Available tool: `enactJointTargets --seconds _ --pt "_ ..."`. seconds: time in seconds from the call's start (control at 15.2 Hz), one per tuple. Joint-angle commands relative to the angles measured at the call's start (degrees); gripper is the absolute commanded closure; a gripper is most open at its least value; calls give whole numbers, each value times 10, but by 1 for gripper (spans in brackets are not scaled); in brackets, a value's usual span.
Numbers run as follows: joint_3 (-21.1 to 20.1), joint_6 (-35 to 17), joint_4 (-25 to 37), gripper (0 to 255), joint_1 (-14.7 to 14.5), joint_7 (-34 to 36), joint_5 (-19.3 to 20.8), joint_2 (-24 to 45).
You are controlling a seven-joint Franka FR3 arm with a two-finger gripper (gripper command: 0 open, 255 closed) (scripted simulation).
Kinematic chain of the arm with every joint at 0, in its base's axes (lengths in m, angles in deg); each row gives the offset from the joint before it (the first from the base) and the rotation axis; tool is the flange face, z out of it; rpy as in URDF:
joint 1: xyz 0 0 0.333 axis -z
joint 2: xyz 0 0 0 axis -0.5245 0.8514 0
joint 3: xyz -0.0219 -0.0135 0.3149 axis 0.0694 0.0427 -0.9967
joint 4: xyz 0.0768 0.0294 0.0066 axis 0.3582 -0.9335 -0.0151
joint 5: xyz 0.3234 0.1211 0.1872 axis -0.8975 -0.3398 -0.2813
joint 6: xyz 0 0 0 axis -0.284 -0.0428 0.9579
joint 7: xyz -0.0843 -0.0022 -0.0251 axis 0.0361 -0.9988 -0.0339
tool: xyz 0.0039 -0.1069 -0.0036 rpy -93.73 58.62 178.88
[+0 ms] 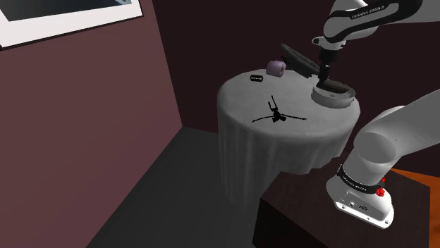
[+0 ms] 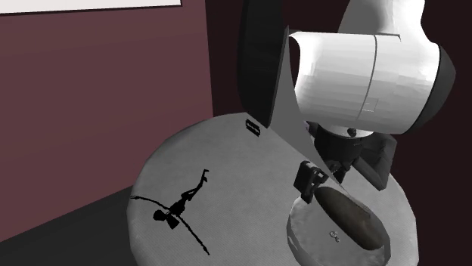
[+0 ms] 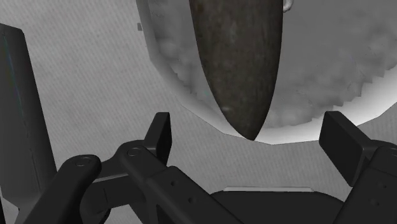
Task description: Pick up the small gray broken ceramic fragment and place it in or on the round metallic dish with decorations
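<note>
Over the round dish (image 3: 331, 95) on the table (image 1: 282, 98), the gripper (image 3: 249, 130) hangs with jaws wide and empty; the dark shard (image 3: 235, 57) lies in the dish. Best to lift straight up, jaws wide, so neither finger nudges it

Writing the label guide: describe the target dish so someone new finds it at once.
Find the round cloth-draped table by the maroon wall. At its edge on the shoulder view's right, below the open fingers, sits a shallow round pale-grey dish. It alone is a container, holding a dark elongated fragment; its neighbours are a purple roll and a flat black figure.
</note>
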Motion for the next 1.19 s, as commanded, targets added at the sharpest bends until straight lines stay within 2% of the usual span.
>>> enactJointTargets --seconds 0.0,0.07,0.13,0.73,1.12 --pt "0 0 0 0 0 0 0 0" --pt "0 0 0 0 0 0 0 0" --pt "0 0 0 255 0 0 0 0" --pt "0 0 0 255 0 0 0 0" --pt "-10 49 38 255 -2 -1 -5 -11"
